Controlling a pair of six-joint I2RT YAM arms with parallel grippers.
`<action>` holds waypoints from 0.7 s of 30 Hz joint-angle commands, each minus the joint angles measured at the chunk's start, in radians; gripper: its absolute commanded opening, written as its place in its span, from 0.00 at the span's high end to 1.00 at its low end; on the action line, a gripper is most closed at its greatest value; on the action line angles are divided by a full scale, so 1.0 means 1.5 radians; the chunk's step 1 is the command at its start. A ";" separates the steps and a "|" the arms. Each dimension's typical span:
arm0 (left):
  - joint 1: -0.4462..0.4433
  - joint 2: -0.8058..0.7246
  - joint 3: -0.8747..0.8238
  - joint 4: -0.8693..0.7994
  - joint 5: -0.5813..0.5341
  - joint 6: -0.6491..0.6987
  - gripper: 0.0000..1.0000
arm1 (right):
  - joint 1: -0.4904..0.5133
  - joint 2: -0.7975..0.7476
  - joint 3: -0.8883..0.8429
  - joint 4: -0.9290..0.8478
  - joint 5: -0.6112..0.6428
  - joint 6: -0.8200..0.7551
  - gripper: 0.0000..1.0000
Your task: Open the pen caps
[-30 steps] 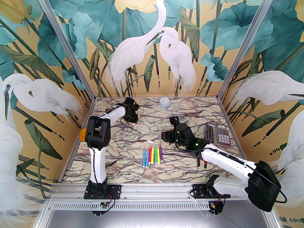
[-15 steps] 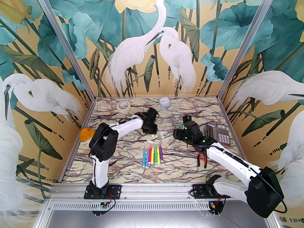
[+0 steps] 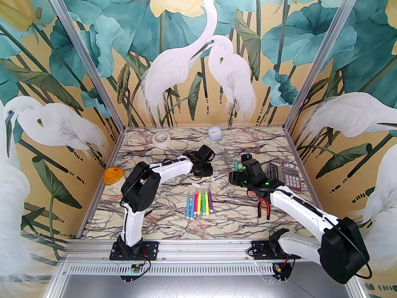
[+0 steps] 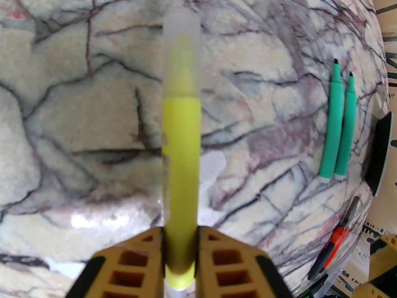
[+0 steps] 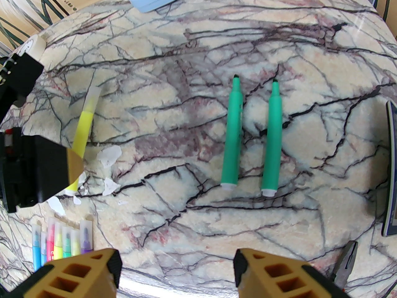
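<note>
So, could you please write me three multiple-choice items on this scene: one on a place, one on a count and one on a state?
1. Where on the table does the roll of tape lie? A) far-left part B) near-right corner C) dead centre
2. How many uncapped green markers lie there? A) one B) two C) four
3. The yellow marker in the left fingers has its cap: A) off B) on C) snapped
Answers: 1 A, it sits near the far wall; 2 B, two lie side by side; 3 B, the whitish cap covers the tip.
</note>
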 commanded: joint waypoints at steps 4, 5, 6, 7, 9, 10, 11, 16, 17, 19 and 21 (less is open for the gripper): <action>0.000 0.018 -0.028 0.043 0.019 -0.026 0.74 | -0.001 0.009 0.014 -0.003 -0.013 0.008 0.33; -0.001 0.018 -0.033 0.051 0.028 -0.028 0.72 | -0.001 0.013 0.014 -0.002 -0.014 0.009 0.33; 0.000 0.017 -0.037 0.060 0.036 -0.029 0.69 | -0.001 0.018 0.019 -0.001 -0.019 0.007 0.33; 0.000 0.017 -0.038 0.064 0.045 -0.028 0.66 | -0.001 0.025 0.023 -0.002 -0.023 0.006 0.33; 0.000 0.013 -0.038 0.069 0.057 -0.023 0.63 | -0.001 0.038 0.035 -0.002 -0.033 0.006 0.33; 0.000 0.010 -0.039 0.072 0.062 -0.022 0.61 | -0.001 0.044 0.041 -0.003 -0.037 0.006 0.34; 0.000 0.005 -0.040 0.075 0.069 -0.018 0.60 | -0.001 0.049 0.047 -0.004 -0.042 0.007 0.34; 0.026 -0.062 -0.070 0.086 0.082 0.005 0.53 | -0.001 0.076 0.090 -0.026 -0.057 0.005 0.35; 0.038 -0.079 -0.084 0.093 0.086 0.008 0.52 | -0.001 0.085 0.099 -0.033 -0.059 0.003 0.35; 0.072 -0.123 -0.121 0.112 0.095 0.018 0.49 | 0.000 0.111 0.127 -0.052 -0.069 -0.001 0.37; 0.111 -0.166 -0.155 0.119 0.098 0.043 0.46 | 0.000 0.138 0.153 -0.066 -0.082 -0.001 0.37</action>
